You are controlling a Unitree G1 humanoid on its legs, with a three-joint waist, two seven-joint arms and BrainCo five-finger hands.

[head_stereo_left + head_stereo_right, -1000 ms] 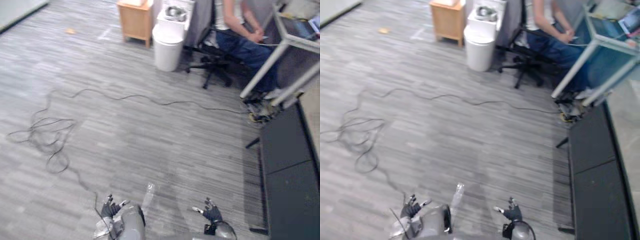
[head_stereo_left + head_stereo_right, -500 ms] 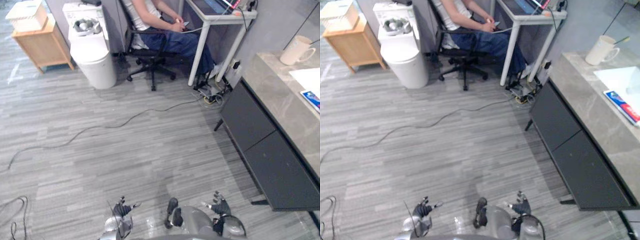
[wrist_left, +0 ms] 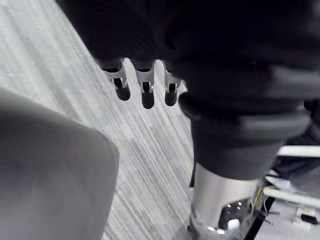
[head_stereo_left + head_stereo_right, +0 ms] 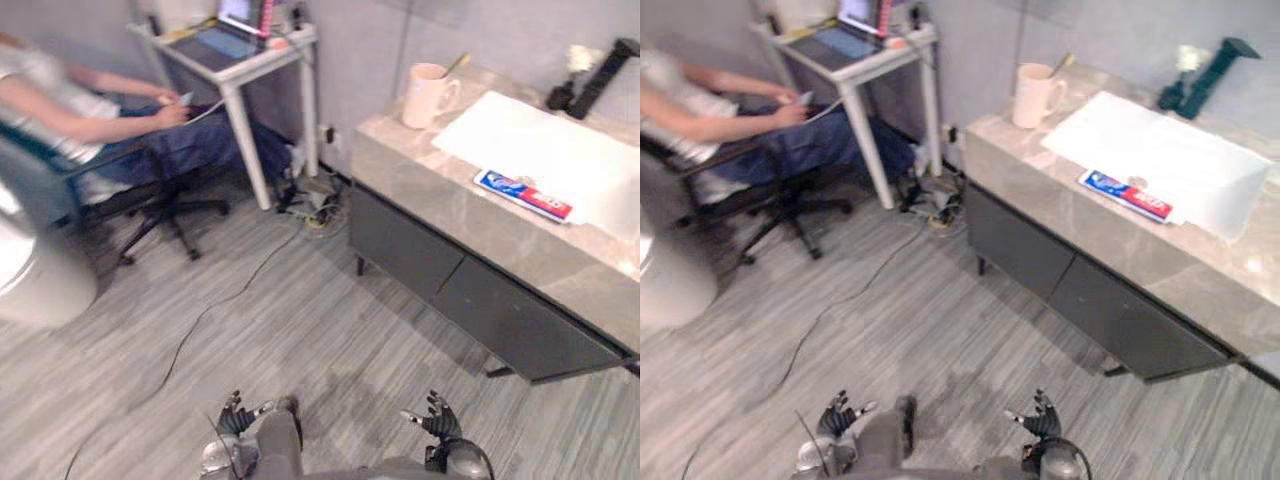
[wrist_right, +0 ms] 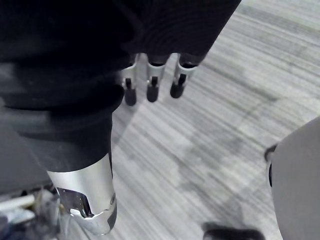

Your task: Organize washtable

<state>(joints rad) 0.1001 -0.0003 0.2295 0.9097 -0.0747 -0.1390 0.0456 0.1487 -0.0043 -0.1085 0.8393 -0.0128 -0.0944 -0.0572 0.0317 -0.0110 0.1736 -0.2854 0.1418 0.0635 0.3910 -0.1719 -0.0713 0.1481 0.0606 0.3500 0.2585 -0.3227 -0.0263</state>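
Washtable stands at 2 o'clock, well apart from both hands. Left hand and right hand are slack and empty. Toothpaste lies flat beside the basin: probably light and squashy, so pinch mid-body. Mug, at its 10 o'clock, looks brittle; take the handle.

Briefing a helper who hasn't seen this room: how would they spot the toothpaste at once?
Find the grey stone washtable over dark cabinet doors, with a white basin. The toothpaste lies flat at the basin's near edge: long, red, white and blue, unlike the plain cream mug standing nearby.
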